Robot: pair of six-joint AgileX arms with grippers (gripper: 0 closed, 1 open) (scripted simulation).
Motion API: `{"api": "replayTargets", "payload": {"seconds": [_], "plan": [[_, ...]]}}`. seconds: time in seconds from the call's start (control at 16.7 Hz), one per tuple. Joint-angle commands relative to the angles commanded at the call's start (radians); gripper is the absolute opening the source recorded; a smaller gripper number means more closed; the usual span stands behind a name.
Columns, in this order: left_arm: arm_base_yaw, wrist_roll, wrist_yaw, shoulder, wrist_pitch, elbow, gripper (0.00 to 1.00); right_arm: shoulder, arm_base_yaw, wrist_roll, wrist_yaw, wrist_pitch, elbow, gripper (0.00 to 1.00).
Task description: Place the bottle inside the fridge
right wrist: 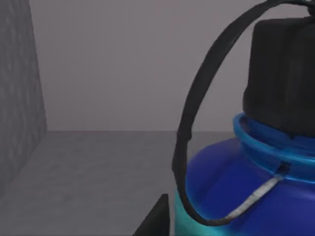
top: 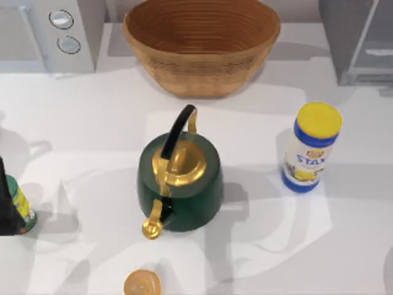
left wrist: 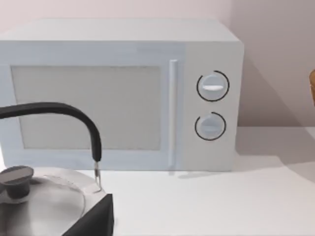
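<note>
A blue bottle (right wrist: 246,191) with black cap and strap is seen close against grey fridge (right wrist: 19,98) walls from the right wrist, while overhead the fridge (top: 359,40) stands rear right; finger states cannot be told.

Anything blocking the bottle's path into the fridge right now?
Nothing visible. In the right wrist view the blue bottle sits close up, with bare grey floor and a grey wall beyond it. In the top view the fridge stands at the far right.
</note>
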Motion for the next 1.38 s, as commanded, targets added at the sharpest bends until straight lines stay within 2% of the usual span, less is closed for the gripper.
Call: {"api": "replayTargets", "payload": {"seconds": [0.36, 1.38], "plan": [[0.0, 0.0, 0.0, 0.0, 0.0, 0.0, 1.0, 0.012, 0.007, 0.003, 0.001, -0.009, 0.008, 0.01], [0.0, 0.0, 0.0, 0.0, 0.0, 0.0, 1.0, 0.255, 0.05, -0.001, 0.051, -0.232, 0.488, 0.01]]}}
